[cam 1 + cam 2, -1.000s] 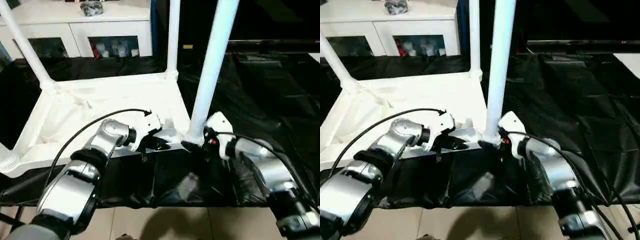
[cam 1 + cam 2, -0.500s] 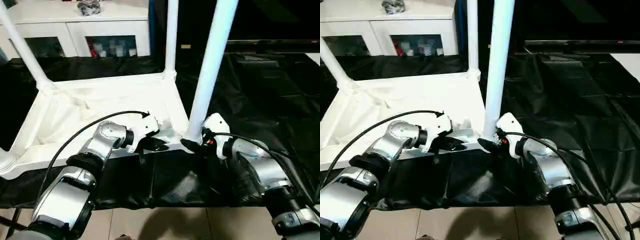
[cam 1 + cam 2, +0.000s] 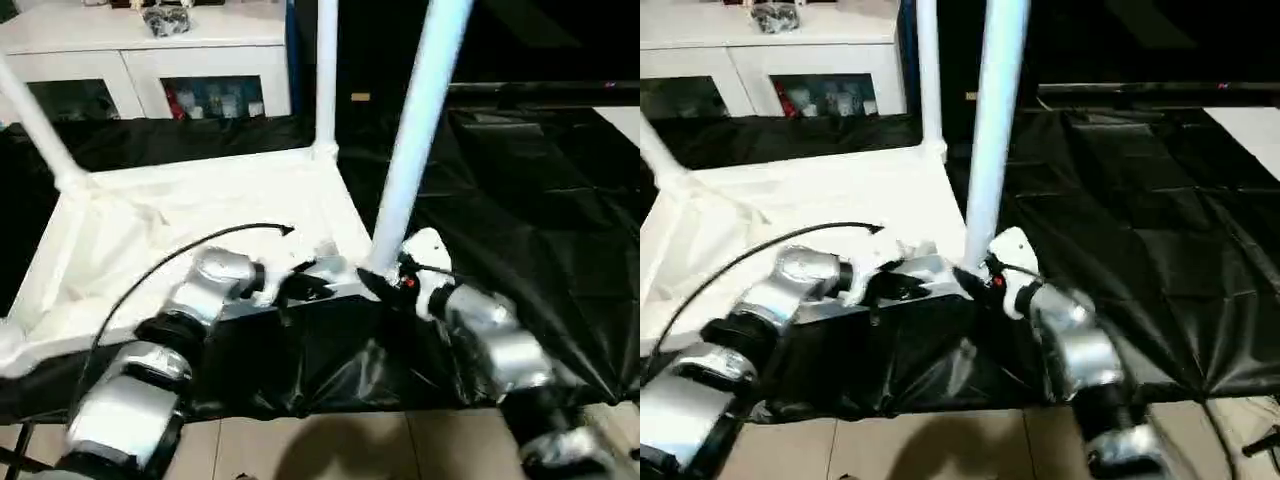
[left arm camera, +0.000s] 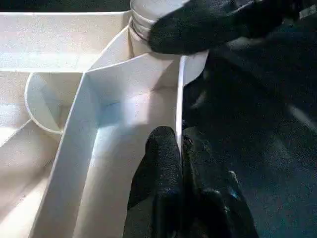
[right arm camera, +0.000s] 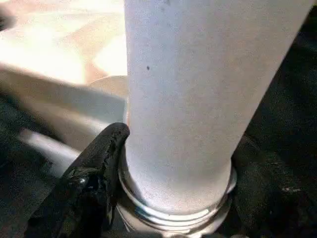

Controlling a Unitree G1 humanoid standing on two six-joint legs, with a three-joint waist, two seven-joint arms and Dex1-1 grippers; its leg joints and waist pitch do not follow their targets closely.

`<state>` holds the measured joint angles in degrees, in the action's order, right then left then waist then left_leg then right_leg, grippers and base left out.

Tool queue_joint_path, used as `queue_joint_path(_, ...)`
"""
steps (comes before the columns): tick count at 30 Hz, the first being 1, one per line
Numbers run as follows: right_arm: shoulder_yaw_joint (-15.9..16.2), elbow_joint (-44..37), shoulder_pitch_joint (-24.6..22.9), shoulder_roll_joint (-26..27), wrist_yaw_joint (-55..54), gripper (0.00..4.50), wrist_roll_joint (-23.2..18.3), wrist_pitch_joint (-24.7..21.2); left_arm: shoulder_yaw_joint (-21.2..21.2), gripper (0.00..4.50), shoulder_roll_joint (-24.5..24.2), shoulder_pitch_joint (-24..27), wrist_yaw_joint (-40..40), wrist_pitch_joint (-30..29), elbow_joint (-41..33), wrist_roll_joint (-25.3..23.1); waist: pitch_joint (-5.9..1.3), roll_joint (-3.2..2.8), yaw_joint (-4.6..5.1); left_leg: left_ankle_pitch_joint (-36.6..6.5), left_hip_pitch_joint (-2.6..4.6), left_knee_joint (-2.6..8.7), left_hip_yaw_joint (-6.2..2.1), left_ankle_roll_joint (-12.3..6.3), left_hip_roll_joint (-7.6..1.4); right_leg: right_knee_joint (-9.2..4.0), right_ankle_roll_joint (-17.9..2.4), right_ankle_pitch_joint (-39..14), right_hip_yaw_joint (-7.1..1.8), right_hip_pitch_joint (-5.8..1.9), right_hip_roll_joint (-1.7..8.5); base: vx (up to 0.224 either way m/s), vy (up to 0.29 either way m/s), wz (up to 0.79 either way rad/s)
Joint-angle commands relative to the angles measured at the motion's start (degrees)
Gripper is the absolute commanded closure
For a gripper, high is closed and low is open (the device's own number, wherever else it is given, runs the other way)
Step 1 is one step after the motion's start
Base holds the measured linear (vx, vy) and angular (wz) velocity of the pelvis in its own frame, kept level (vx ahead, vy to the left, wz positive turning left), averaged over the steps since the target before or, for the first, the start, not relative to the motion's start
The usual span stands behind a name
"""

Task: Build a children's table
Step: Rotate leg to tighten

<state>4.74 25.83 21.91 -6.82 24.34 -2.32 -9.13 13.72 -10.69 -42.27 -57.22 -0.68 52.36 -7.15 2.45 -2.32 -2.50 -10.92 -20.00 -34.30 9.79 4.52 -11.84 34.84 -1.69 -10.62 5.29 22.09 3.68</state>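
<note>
upside-down white tabletop (image 3: 200, 215) lying ribbed side up on the black-draped counter (image 3: 520, 190), legs pointing upward. nearest leg (image 3: 410, 140) standing upright in the corner socket closest to the robot; two more legs (image 3: 325, 75) rising from sockets farther along the tabletop.

right tool (image 5: 173, 198) wrapped around the base of that nearest leg, just above the threaded collar at the socket, one black finger (image 5: 94, 173) pressed to the tube on one side and the other curving round the opposite side; pinching the leg, probably to twist it home or hold it straight in the socket.

left tool (image 4: 181, 178) beside the same socket, fingers pressed together on the thin upright rim of the tabletop, one finger inside the wall and one outside; likely there to hold the tabletop steady so it does not turn or slide on the slick cloth while the leg is worked.

white cabinet with glass doors (image 3: 150, 70) beyond the far edge of the tabletop, taking no part.

judging by the legs standing, near the end of the build.
</note>
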Motion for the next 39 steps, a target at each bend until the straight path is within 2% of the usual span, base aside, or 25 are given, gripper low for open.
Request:
queue_joint_path(1, 3.64, 2.06, 0.41, 6.25, -5.36, 1.78, 1.00, -1.84, 1.84, 4.50, 5.99, 2.08, 5.88, -2.08, 0.41, -0.44, -2.23, 0.54, 0.36, -18.51, 0.93, 4.45, -0.60, -1.19, -0.95, -6.86, -6.72, -29.88, -2.55, -1.56, 4.62, 0.000, 0.000, 0.00)
queue_joint_path(4, 5.94, 1.69, 0.58, 7.80, -5.13, 1.78, 2.40, -0.43, 2.22, 4.50, 7.72, 2.87, 6.60, -2.44, -0.68, -0.36, -1.97, 0.74, 0.89, -20.77, 1.19, 4.50, -0.82, -1.44, -0.52, -7.78, -4.22, -34.71, -2.25, -1.49, 4.66, 0.000, 0.000, 0.00)
queue_joint_path(5, 7.10, 0.97, 0.40, 7.67, -4.46, 1.78, 3.38, 0.60, 2.65, 4.50, 7.83, 3.53, 6.51, -2.35, -1.70, -0.56, -1.93, 0.72, 1.07, -22.05, 1.51, 4.46, -0.89, -1.68, -0.37, -8.14, -3.08, -36.79, -1.98, -1.41, 4.70, 0.000, 0.000, 0.00)
queue_joint_path(6, 6.62, 0.69, 0.28, 7.36, -4.27, 1.78, 3.11, 1.12, 2.83, 4.50, 7.39, 3.87, 6.00, -1.96, -2.15, -0.63, -2.04, 0.54, 1.23, -22.15, 1.39, 4.72, -1.05, -1.87, -0.45, -8.38, -2.41, -37.00, -1.85, -1.64, 4.79, 0.000, 0.000, 0.00)
queue_joint_path(7, 6.37, 0.57, 0.23, 7.22, -4.21, 1.23, 2.94, 1.34, 2.90, 4.50, 7.19, 4.01, 5.78, -1.79, -2.33, -0.66, -2.24, 0.68, 1.25, -21.52, 1.20, 4.74, -1.05, -2.10, -0.36, -8.28, -2.19, -36.39, -1.84, -1.79, 4.77, 0.000, 0.000, 0.00)
queue_joint_path(8, 5.41, 0.53, 0.17, 6.98, -4.21, 1.09, 2.47, 1.69, 3.02, 4.50, 6.65, 4.42, 4.88, -1.13, -2.99, -0.62, -2.43, 0.63, 1.17, -20.26, 0.93, 4.97, -1.15, -2.44, -0.41, -8.04, -2.16, -34.94, -1.97, -1.96, 4.84, 0.000, 0.000, 0.00)
queue_joint_path(10, 4.09, 0.19, 0.06, 5.46, -2.31, 1.09, 1.64, 2.95, 2.86, 4.50, 5.31, 5.12, 3.35, -0.57, -4.02, -0.53, -2.60, 0.23, 1.10, -19.40, 0.76, 5.29, -1.30, -2.93, -0.76, -7.69, -3.36, -31.82, -2.28, -2.05, 5.06, 0.000, 0.000, 0.00)
queue_joint_path(11, 3.00, -0.75, 0.06, 2.91, 1.64, 1.00, 0.07, 4.07, 2.55, 4.50, 3.40, 5.87, 0.93, 0.87, -4.93, -0.03, -2.67, 0.37, 1.24, -18.65, 0.45, 5.44, -1.27, -3.25, -0.94, -7.40, -4.32, -28.99, -2.43, -2.24, 4.97, 0.000, 0.000, 0.00)
queue_joint_path(13, 2.65, -1.68, 0.01, 1.16, 4.85, 0.67, -1.08, 4.39, 2.20, 4.50, 2.22, 6.28, -0.42, 1.62, -5.53, 0.40, -2.93, 0.25, 1.11, -17.66, 0.41, 5.31, -1.10, -4.11, -1.09, -6.97, -5.77, -25.14, -2.70, -2.37, 5.03, 0.000, 0.000, 0.00)
queue_joint_path(16, 2.71, -2.07, 0.15, -0.44, 7.07, 0.51, -1.12, 4.66, 1.99, 4.50, 1.34, 6.74, -2.25, 3.51, -6.36, 0.98, -3.24, 0.48, 0.79, -13.67, 0.09, 5.04, -0.75, -5.31, -1.13, -6.28, -8.13, -19.43, -2.96, -2.73, 5.13, 0.000, 0.000, 0.00)
queue_joint_path(17, 3.13, -3.04, -0.02, -2.66, 11.18, 0.51, -1.81, 4.66, 2.02, 4.50, -0.02, 7.28, -4.65, 4.67, -7.14, 1.43, -3.39, 0.96, 0.50, -11.54, -0.16, 4.85, -0.67, -6.09, -0.97, -5.96, -8.59, -17.50, -2.93, -3.10, 5.18, 0.000, 0.000, 0.00)
queue_joint_path(18, 3.59, -4.29, -0.31, -4.59, 15.43, 0.51, -2.92, 4.08, 1.99, 4.50, -1.12, 7.69, -6.74, 4.99, -7.76, 1.92, -3.53, 1.08, 0.35, -10.28, -0.28, 4.74, -0.58, -6.47, -1.06, -5.73, -8.77, -16.07, -3.07, -3.19, 5.29, 0.000, 0.000, 0.00)
queue_joint_path(19, 4.15, -5.47, -0.64, -6.32, 19.33, 0.51, -3.82, 3.78, 1.89, 4.50, -2.06, 8.07, -8.34, 4.85, -8.40, 2.31, -3.63, 0.84, 0.04, -8.46, -0.24, 4.52, -0.45, -7.56, -1.14, -5.40, -9.39, -13.40, -3.10, -3.09, 5.18, 0.000, 0.000, 0.00)
queue_joint_path(20, 5.02, -6.52, -0.92, -8.27, 23.28, 0.51, -4.42, 3.41, 1.78, 4.50, -3.02, 8.42, -10.57, 5.51, -9.00, 3.00, -3.90, 1.00, -0.34, -5.91, -0.56, 4.18, -0.39, -8.50, -1.18, -4.63, -10.18, -9.08, -3.13, -3.26, 5.02, 0.000, 0.000, 0.00)
queue_joint_path(21, 6.37, -7.45, -1.22, -10.51, 27.92, 0.51, -4.77, 3.81, 1.55, 4.50, -3.90, 8.64, -12.91, 5.50, -9.59, 4.00, -3.91, 1.04, -0.52, -4.24, -0.81, 3.98, -0.27, -9.33, -1.22, -4.20, -11.10, -5.72, -3.05, -3.11, 4.90, 0.000, 0.000, 0.00)
queue_joint_path(22, 6.79, -7.65, -1.29, -11.19, 29.31, 0.51, -4.83, 4.16, 1.50, 4.50, -4.13, 8.66, -13.50, 5.36, -9.72, 4.29, -3.98, 0.92, -0.71, -4.07, -0.73, 3.91, -0.23, -9.62, -1.25, -4.02, -11.49, -4.87, -2.95, -3.11, 4.88, 0.000, 0.000, 0.00)
queue_joint_path(23, 7.49, -7.87, -1.32, -12.27, 31.56, 0.51, -4.94, 4.14, 1.46, 4.50, -4.55, 8.68, -14.63, 5.54, -9.89, 4.77, -3.96, 1.10, -0.89, -3.49, -0.85, 3.86, -0.23, -10.06, -1.33, -3.85, -11.68, -4.15, -2.90, -3.11, 4.89, 0.000, 0.000, 0.00)
queue_joint_path(24, 8.18, -8.02, -1.25, -13.23, 33.59, 0.51, -4.96, 3.98, 1.51, 4.50, -4.95, 8.68, -15.93, 5.23, -10.09, 5.18, -3.83, 1.06, -1.00, -3.87, -0.82, 3.89, -0.19, -10.04, -1.37, -3.99, -11.78, -4.93, -2.85, -2.96, 4.92, 0.000, 0.000, 0.00)
queue_joint_path(25, 8.34, -8.05, -1.24, -13.44, 34.04, 0.51, -4.96, 3.94, 1.52, 4.50, -5.04, 8.67, -16.22, 5.16, -10.13, 5.27, -3.77, 1.38, -1.02, -4.41, -0.75, 3.95, -0.13, -9.84, -1.39, -4.14, -11.70, -6.00, -2.83, -2.93, 4.94, 0.000, 0.000, 0.00)
queue_joint_path(27, 10.06, -7.65, -0.62, -15.45, 38.43, 0.67, -4.58, 3.00, 1.84, 4.50, -6.07, 8.43, -18.79, 5.09, -10.06, 5.55, -3.47, 1.11, -1.23, -7.02, -0.51, 4.21, -0.16, -8.51, -1.48, -4.66, -10.89, -11.52, -2.83, -2.78, 5.01, 0.000, 0.000, 0.00)
queue_joint_path(29, 11.18, -6.90, -0.06, -16.61, 40.59, 0.86, -3.95, 2.98, 2.16, 4.50, -6.72, 8.28, -20.44, 5.30, -9.68, 5.53, -3.22, 1.17, -1.21, -9.37, -0.36, 4.49, -0.21, -6.85, -1.51, -5.18, -9.91, -15.78, -2.89, -2.66, 5.07, 0.000, 0.000, 0.00)
queue_joint_path(30, 11.41, -6.80, 0.02, -16.87, 41.02, 0.86, -3.90, 2.97, 2.25, 4.50, -6.85, 8.28, -20.75, 5.32, -9.66, 5.53, -3.24, 1.60, -1.16, -9.64, -0.37, 4.51, -0.17, -6.60, -1.49, -5.25, -9.61, -16.45, -2.91, -2.68, 5.05, 0.000, 0.000, 0.00)
queue_joint_path(31, 11.89, -6.32, 0.35, -17.45, 41.97, 0.86, -3.70, 3.25, 2.45, 4.50, -7.18, 8.24, -21.49, 5.48, -9.47, 5.52, -3.24, 1.49, -1.23, -9.79, -0.30, 4.57, -0.26, -6.34, -1.52, -5.21, -9.43, -16.99, -2.92, -2.67, 5.11, 0.000, 0.000, 0.00)
queue_joint_path(34, 11.93, -5.43, 1.04, -17.70, 43.14, 1.21, -3.93, 3.15, 2.69, 4.50, -7.55, 8.09, -22.96, 5.75, -9.12, 5.62, -3.20, 1.45, -1.23, -9.45, -0.26, 4.61, -0.29, -5.89, -1.59, -5.31, -9.19, -17.01, -3.01, -2.59, 5.12, 0.000, 0.000, 0.00)
queue_joint_path(39, 12.17, -4.80, 1.61, -17.70, 44.93, 1.60, -4.41, 2.66, 3.14, 4.50, -8.27, 7.62, -25.58, 5.53, -8.62, 5.69, -3.43, 1.67, -1.41, -7.82, -0.35, 4.44, -0.21, -6.33, -1.59, -4.78, -10.63, -12.66, -3.02, -2.75, 5.05, 0.000, 0.000, 0.00)
